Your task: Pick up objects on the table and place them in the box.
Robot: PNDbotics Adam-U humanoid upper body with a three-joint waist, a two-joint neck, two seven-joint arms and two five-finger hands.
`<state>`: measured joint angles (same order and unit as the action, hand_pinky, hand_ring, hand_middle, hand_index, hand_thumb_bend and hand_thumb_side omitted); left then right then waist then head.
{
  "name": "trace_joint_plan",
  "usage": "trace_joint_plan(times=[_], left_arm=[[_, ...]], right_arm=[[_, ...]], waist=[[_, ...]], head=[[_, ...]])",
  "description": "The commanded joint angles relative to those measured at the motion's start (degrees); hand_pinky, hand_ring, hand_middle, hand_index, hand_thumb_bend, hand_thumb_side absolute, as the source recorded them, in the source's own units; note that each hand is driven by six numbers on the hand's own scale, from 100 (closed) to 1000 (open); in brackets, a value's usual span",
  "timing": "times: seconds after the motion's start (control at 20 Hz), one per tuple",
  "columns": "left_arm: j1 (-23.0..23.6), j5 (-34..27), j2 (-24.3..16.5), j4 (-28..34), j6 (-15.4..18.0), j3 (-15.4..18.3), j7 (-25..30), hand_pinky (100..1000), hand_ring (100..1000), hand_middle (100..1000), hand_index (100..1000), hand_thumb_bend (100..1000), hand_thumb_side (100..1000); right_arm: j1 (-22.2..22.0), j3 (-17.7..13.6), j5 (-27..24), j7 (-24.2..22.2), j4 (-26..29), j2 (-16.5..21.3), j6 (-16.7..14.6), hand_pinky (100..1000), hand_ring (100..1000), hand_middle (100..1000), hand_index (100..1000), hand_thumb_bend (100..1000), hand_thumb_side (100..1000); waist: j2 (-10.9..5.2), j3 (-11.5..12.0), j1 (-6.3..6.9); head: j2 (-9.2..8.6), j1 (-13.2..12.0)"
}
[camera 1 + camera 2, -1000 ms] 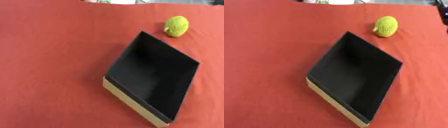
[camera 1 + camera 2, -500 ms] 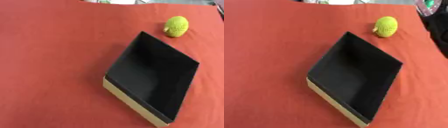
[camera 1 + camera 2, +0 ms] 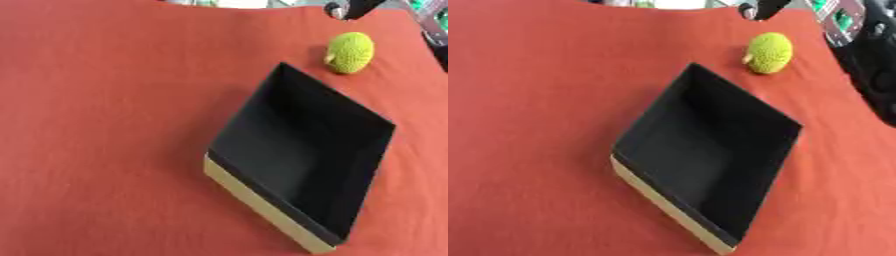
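A yellow-green knobbly ball (image 3: 350,52) lies on the red tablecloth at the upper right. Just below it stands an open box (image 3: 302,150) with a black inside and a tan outer wall, turned cornerwise, with nothing in it. A dark part of my right hand (image 3: 760,7) shows at the top edge, a little above and left of the ball and apart from it. The right arm (image 3: 875,65) comes down along the right edge in the right eye view. My left hand shows in no view.
The red cloth (image 3: 105,125) covers the whole table to the left of and below the box. Beyond the far edge are blurred light and green things (image 3: 837,15).
My right arm has come in from the upper right, and part of the hand now shows above the ball. The ball and the box have not moved.
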<state>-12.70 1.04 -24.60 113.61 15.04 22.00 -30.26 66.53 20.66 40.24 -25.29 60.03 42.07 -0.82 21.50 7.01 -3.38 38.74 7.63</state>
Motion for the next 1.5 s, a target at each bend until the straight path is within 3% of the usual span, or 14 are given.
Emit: trace_joint_plan(times=[0.05,0.35,0.55,0.65,1.0,1.5], left_arm=[[-0.6,0.0,-1.6,1.0,-0.2,0.3,0.1,665,617,673,790,100,507],[-0.6,0.0,-1.5,1.0,-0.3,0.4,0.2,665,616,672,790,100,511],[-0.6,0.0,-1.5,1.0,-0.5,0.5,0.3,666,613,668,789,100,513],[-0.7,0.1,-1.6,1.0,-0.5,0.6,0.3,666,611,666,789,100,511],[-1.0,0.5,-1.7,1.0,-1.1,0.6,0.1,663,605,659,787,100,513],[-1.2,0.4,-1.5,1.0,-1.2,0.5,0.0,663,603,657,786,100,514]], right_arm=[[1.5,-1.5,2.0,-2.9,-0.8,1.7,-2.9,907,971,923,985,312,100],[1.6,-3.9,6.3,-8.0,-4.0,1.6,-7.6,909,968,936,1000,354,100],[1.0,-7.1,5.2,-21.6,0.3,3.4,-6.9,913,969,942,1000,399,100],[-0.7,-7.6,3.9,-25.3,3.6,5.2,-5.7,916,969,954,1000,430,100],[-6.3,-8.0,0.8,-26.7,11.1,10.5,-3.5,919,969,966,1000,465,100],[-7.9,-7.7,-1.5,-26.7,11.5,10.6,-2.4,915,974,961,1000,445,100]], waist=[[-1.55,-0.1,0.21],[-1.54,-0.1,0.14],[-1.58,-0.3,-0.01],[-1.57,-0.3,-0.16],[-1.52,-0.4,-0.36],[-1.16,-0.2,-0.15]], head=[[-0.02,0.1],[0.1,-0.1],[0.22,-0.3],[0.2,-0.3],[0.14,-0.5],[0.21,-0.3]])
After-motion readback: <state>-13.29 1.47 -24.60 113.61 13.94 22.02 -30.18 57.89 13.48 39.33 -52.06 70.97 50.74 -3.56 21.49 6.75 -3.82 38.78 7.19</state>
